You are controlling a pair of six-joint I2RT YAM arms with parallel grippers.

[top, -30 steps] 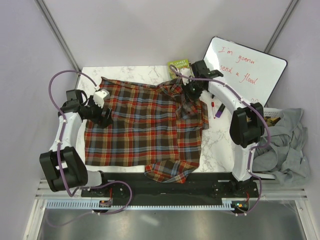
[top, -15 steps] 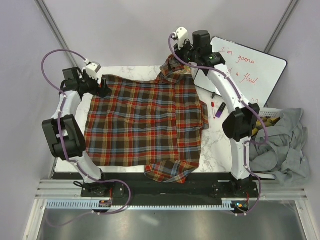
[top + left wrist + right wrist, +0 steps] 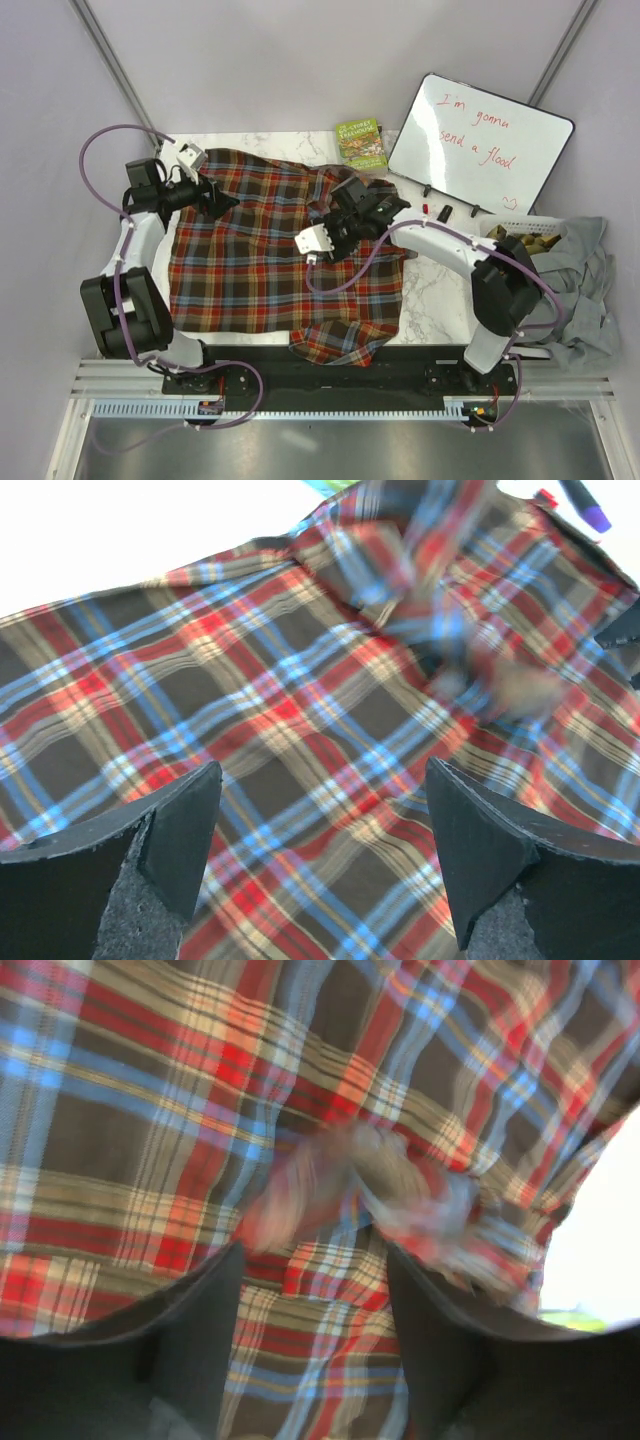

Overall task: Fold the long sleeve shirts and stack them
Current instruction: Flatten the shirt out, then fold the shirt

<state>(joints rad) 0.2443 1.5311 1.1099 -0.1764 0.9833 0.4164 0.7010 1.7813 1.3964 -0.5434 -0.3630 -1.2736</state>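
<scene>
A plaid long sleeve shirt in red-orange, brown and blue checks lies spread over the table, a sleeve hanging off the near edge. My left gripper hovers open above the shirt's upper left part; in the left wrist view its fingers stand wide apart over flat plaid with nothing between them. My right gripper is over the shirt's upper right part, by the collar. In the right wrist view its jaws are apart, and a blurred bunch of plaid cloth lies just beyond the fingertips, not held.
A whiteboard with red writing leans at the back right, a green book beside it. Markers lie near the shirt's right edge. A basket and a pile of grey cloth sit off the table's right side.
My right gripper, shut on the collar end and lifted at the back, has swung toward me over the shirt's upper right and opened, dropping the cloth. My left gripper shifted slightly right.
</scene>
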